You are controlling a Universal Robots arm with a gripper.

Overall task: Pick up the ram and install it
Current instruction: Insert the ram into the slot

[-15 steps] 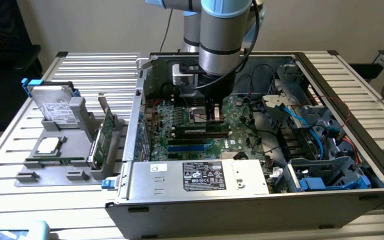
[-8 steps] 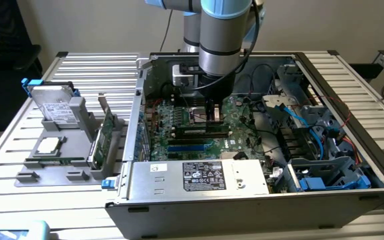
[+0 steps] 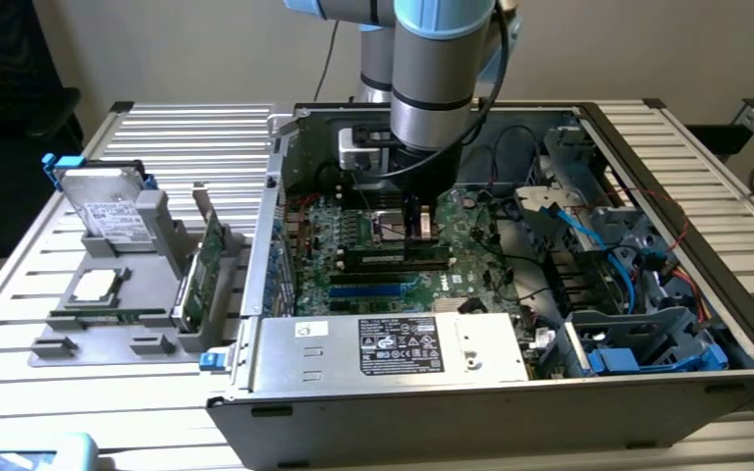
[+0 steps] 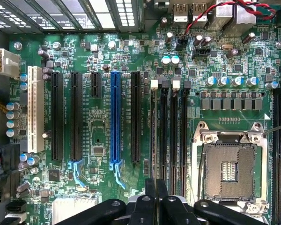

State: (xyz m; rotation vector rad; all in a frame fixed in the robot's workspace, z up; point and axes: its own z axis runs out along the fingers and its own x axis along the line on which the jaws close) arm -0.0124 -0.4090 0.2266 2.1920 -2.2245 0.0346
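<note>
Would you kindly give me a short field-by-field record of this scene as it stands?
gripper: inside the computer case, above the memory slots
ram: lying in the gray holder, outside the case, on the exterior view's left
memory slots: four, one with a memory stick in it
processor socket: empty, beside the slots

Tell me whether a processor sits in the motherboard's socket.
No: the socket on the motherboard stands empty, its bare contact field showing inside the metal frame.
</note>
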